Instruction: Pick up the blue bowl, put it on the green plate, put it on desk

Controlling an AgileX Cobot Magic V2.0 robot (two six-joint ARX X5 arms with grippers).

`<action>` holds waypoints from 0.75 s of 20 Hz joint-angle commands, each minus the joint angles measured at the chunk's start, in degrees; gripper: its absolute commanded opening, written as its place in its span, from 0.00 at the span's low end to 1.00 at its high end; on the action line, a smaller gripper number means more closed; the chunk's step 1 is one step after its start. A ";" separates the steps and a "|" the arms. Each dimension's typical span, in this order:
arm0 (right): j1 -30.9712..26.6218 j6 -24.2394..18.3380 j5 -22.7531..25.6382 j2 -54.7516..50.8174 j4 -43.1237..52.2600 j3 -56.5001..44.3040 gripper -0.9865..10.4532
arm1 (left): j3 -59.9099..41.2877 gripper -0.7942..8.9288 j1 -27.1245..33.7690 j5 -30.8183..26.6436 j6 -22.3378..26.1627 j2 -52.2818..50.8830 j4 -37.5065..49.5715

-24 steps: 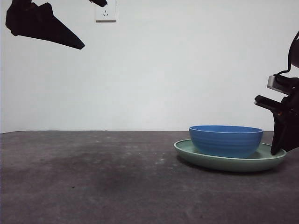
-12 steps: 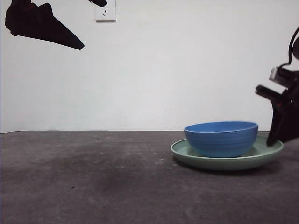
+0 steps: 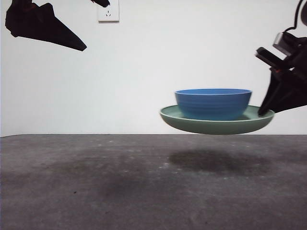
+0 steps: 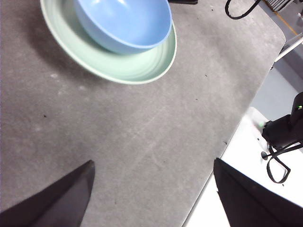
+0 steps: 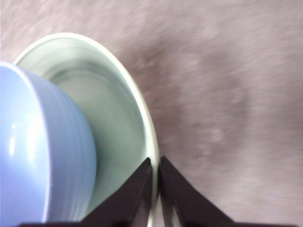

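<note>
Against a white wall the front view showed the green plate [image 3: 217,125] aloft over the desk [image 3: 96,182], blue bowl [image 3: 213,103] on it, right gripper [image 5: 155,177] pinching its three-o'clock rim, best kept level; left gripper [image 4: 151,189] gaped, empty.

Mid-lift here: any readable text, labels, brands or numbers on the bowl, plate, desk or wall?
None readable.
Blue bowl: plain, no markings.
Green plate, held at its rim by the right pincer: plain.
Desk: bare.
Wall socket: no print legible, too small to tell.
</note>
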 commanded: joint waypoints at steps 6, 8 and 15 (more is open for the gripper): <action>10.88 6.01 4.50 0.66 4.92 1.40 0.10 | 0.63 0.50 -0.42 0.15 0.70 0.24 0.44; 13.33 7.08 5.95 1.27 6.25 1.40 0.10 | 0.63 0.50 -0.42 0.15 0.70 0.24 0.42; 17.94 11.10 8.07 7.37 12.35 1.40 0.10 | 0.63 0.50 -0.42 0.15 0.74 0.24 -0.09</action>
